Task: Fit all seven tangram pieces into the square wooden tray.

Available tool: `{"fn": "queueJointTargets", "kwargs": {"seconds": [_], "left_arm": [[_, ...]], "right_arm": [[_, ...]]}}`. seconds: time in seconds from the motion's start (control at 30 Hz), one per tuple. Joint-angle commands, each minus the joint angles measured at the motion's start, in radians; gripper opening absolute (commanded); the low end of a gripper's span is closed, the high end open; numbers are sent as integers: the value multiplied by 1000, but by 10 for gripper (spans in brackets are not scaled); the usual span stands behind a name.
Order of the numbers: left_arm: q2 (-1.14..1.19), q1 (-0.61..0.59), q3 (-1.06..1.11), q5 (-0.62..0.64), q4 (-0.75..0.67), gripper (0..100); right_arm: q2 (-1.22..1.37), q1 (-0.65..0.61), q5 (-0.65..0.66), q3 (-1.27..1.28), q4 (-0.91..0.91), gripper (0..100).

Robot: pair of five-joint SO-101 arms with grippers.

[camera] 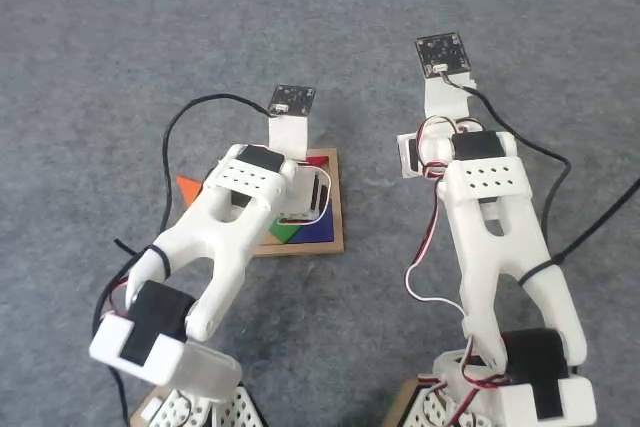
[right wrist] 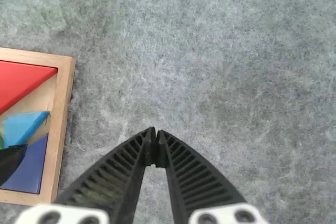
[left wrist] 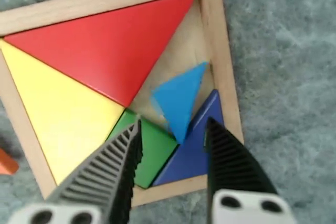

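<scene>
The square wooden tray (left wrist: 224, 66) holds a large red triangle (left wrist: 110, 45), a large yellow triangle (left wrist: 58, 114), a green piece (left wrist: 152, 148) and a dark blue triangle (left wrist: 197, 148). A light blue triangle (left wrist: 178, 98) lies tilted in the bare gap beside the red one, its tip over the dark blue one. My left gripper (left wrist: 173, 127) hangs open just above that tip, one finger on each side. An orange piece (camera: 187, 187) lies on the mat outside the tray. My right gripper (right wrist: 154, 132) is shut on nothing over bare mat to the right of the tray (right wrist: 62, 124).
A grey felt mat (camera: 480, 37) covers the table. The left arm (camera: 235, 217) covers most of the tray (camera: 338, 219) in the high view. The right arm (camera: 485, 182) stands to its right. Cables loop beside both arms.
</scene>
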Motion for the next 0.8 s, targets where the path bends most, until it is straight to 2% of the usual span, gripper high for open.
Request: {"fn": "queueJointTargets", "kwargs": {"seconds": [0.0, 0.17, 0.33, 0.47, 0.63, 0.77], "left_arm": [[-60, -3, -56, -9, 3, 191], [-69, -12, -56, 0, 8, 188], [-152, -54, -35, 44, 6, 188], [-328, -192, 42, 83, -29, 187], [-491, -430, 153, 201, -213, 187], [-488, -554, 188, 285, -338, 187]], "right_arm": [[-15, -1, 18, -8, -25, 9], [-10, -7, 26, -8, -25, 9], [-5, -51, 110, -8, -25, 9], [33, -120, 203, 5, -25, 9], [168, -231, 253, -41, -25, 9], [262, -286, 284, -118, -16, 9]]}}
